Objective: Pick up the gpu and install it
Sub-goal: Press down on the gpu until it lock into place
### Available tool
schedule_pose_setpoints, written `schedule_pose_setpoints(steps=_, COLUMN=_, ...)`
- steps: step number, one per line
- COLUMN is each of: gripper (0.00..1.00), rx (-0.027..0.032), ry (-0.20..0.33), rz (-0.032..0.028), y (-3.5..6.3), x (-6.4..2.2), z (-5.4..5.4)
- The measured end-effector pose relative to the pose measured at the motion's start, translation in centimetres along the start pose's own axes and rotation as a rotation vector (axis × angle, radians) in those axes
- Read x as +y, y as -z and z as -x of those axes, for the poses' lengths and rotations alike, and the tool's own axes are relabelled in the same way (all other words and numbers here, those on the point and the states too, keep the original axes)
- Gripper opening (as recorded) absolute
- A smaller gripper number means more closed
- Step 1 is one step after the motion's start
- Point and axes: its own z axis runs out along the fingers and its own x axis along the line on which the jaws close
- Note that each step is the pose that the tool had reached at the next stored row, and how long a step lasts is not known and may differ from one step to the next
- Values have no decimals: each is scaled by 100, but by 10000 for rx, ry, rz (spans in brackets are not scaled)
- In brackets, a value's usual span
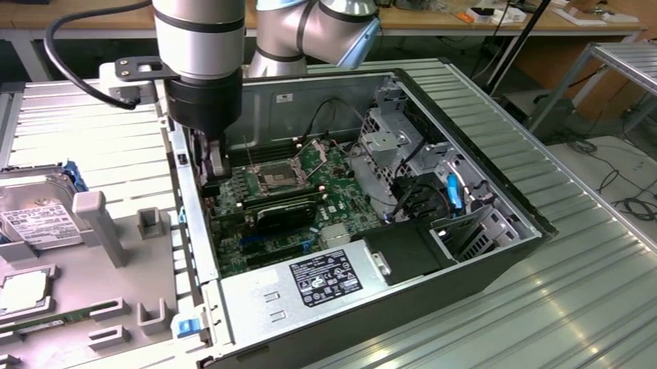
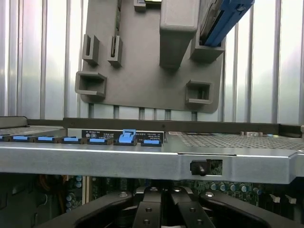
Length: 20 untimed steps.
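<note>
My gripper (image 1: 212, 165) is closed inside the case (image 1: 493, 192), at its rear wall. My arm hides the fingertips; the gpu (image 1: 282, 214) lies on the board, partly shadowed.

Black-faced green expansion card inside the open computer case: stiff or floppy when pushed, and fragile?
Probably stiff: the black-faced green expansion card looks like a flat rigid board. Likely fragile, given its thin green circuit edge. Thinness suggests little weight.
</note>
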Motion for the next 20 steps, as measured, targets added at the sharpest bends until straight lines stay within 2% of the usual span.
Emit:
schedule_pose_setpoints(steps=9, gripper=11, rx=46, ry=0, rz=21, y=-2, x=14, z=-7)
schedule_pose_setpoints(steps=11, gripper=11, rx=131, ry=-1, rz=88, y=-2, x=22, z=-14)
schedule_pose_setpoints(steps=13, gripper=11, rx=179, ry=0, rz=126, y=-3, x=26, z=-16)
schedule_pose_setpoints(steps=16, gripper=11, rx=296, ry=-2, rz=227, y=-2, x=39, z=-18)
schedule_pose_setpoints(steps=17, gripper=11, rx=299, ry=-1, rz=223, y=-7, x=39, z=-18)
schedule_pose_setpoints(steps=18, gripper=11, rx=299, ry=-5, rz=188, y=-15, x=29, z=-17)
schedule_pose_setpoints(steps=19, gripper=11, rx=284, ry=-7, rz=115, y=-29, x=10, z=-15)
schedule_pose_setpoints(steps=20, gripper=11, rx=295, ry=-4, rz=46, y=-28, x=-21, z=-17)
